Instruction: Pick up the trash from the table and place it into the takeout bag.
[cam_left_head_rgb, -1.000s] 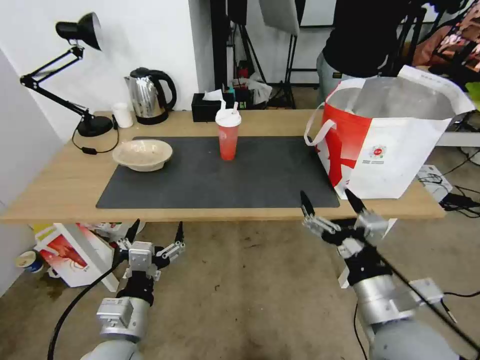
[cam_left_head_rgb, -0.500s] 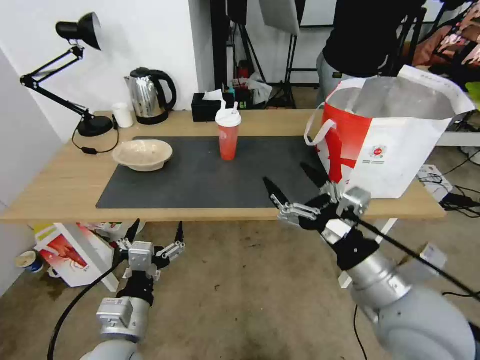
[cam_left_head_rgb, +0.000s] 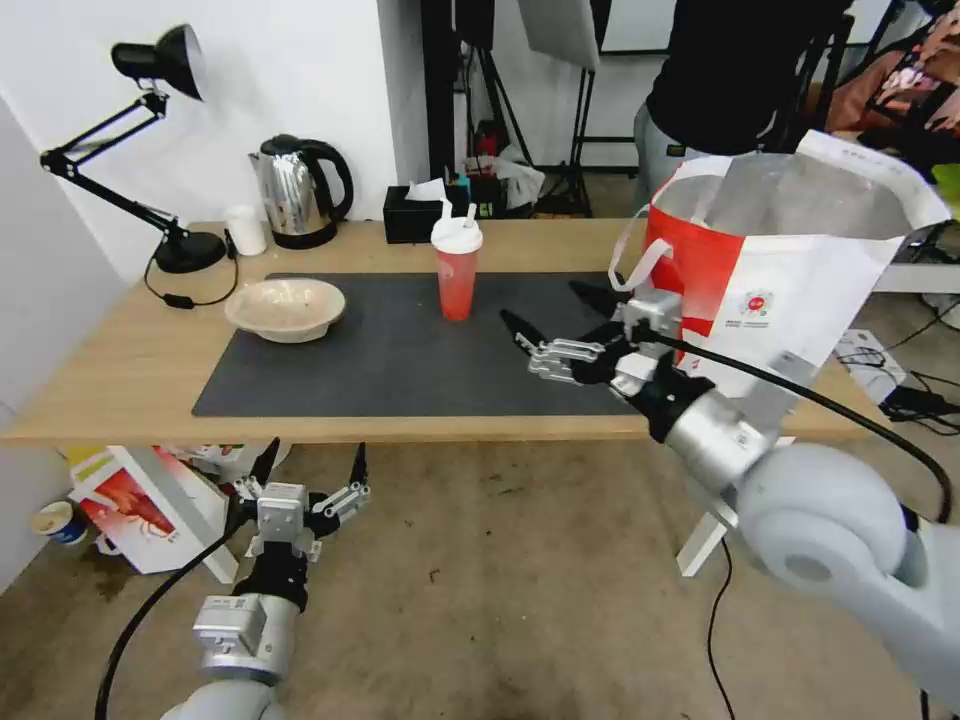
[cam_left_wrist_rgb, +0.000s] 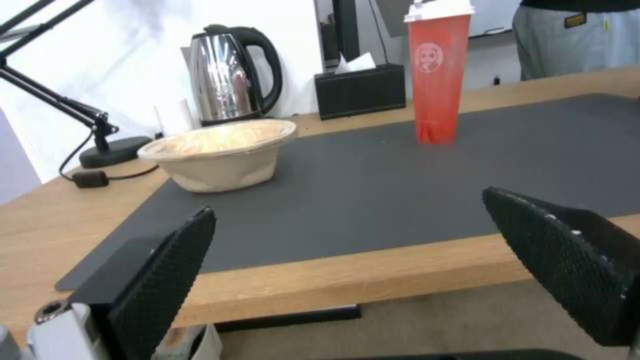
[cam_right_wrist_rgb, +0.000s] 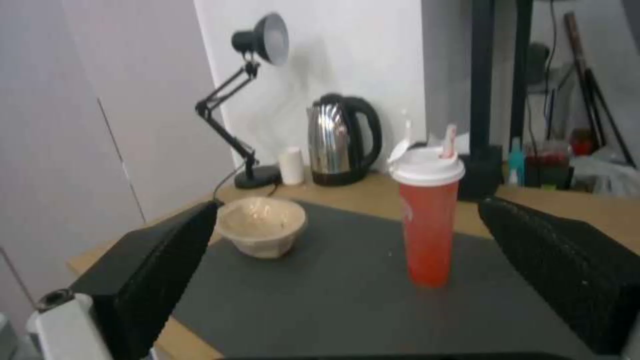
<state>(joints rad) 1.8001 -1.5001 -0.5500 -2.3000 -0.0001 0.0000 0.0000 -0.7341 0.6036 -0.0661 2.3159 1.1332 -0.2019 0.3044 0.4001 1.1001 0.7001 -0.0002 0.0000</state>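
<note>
No words or numbers can be read anywhere. The takeout bag (cam_left_head_rgb: 790, 300) bears a small round red logo with tiny print below it, too small to make out. The red cup (cam_left_wrist_rgb: 437, 75) carries a faint round emblem without legible lettering.

The takeout bag (cam_left_head_rgb: 790, 290) hides its contents; the right end effector (cam_left_head_rgb: 560, 315) covers its lower corner

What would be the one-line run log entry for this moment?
right gripper: open, over grey mat, facing red cup | left gripper: open, parked in front of table edge | beige bowl: on mat | takeout bag: upright
</note>
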